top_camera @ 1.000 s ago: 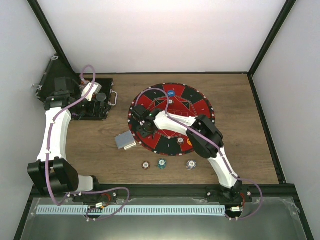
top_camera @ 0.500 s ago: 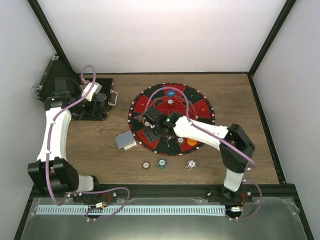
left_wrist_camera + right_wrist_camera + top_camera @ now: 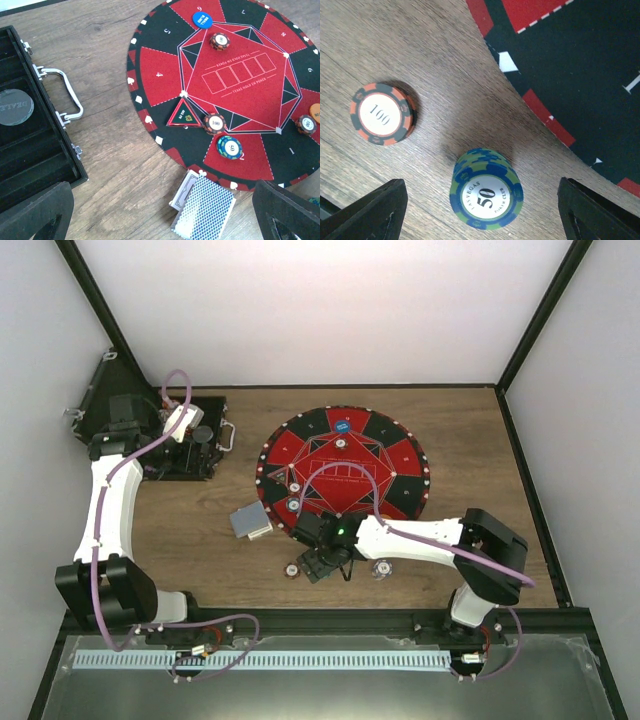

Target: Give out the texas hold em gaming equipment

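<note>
1. Near the front edge of the wooden table (image 3: 420,40), just off the round mat (image 3: 580,75), a short stack of teal chips (image 3: 487,199) marked 50 stands between the fingers of the right gripper (image 3: 322,564). Its jaws are spread wide and touch nothing.
2. These chips look small, hard and smooth-rimmed. The stack could shear, so a square, low pinch across the striped rims seems safest.
3. To its left the brown chips (image 3: 382,114) sit apart, leaving room for a finger.
4. Flat bare wood gives the fingers a firm floor, but the mat's edge lies close on the far side and could snag one.
5. At the far left, the left gripper (image 3: 162,200) hangs wide and empty beside the black case (image 3: 30,150), and the playing cards (image 3: 202,207) lie at the mat's left rim.
</note>
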Motion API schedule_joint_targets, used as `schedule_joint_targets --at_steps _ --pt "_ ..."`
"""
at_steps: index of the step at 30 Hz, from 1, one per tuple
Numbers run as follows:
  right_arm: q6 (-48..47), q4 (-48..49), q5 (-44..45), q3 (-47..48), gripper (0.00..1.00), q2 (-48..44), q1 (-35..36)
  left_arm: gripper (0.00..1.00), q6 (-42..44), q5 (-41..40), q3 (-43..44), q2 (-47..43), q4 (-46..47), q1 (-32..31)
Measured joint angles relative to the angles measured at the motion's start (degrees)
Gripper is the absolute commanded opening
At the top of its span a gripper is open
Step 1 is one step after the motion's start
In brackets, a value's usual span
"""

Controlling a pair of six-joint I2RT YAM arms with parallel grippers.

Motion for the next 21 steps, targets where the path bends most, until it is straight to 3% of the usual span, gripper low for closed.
schedule_joint_targets --at_steps 21 --pt "1.62 3.08 -0.72 -2.69 0.51 1.18 0.00 1.00 0.20 -0.02 0.00 0.00 -0.02 0.00"
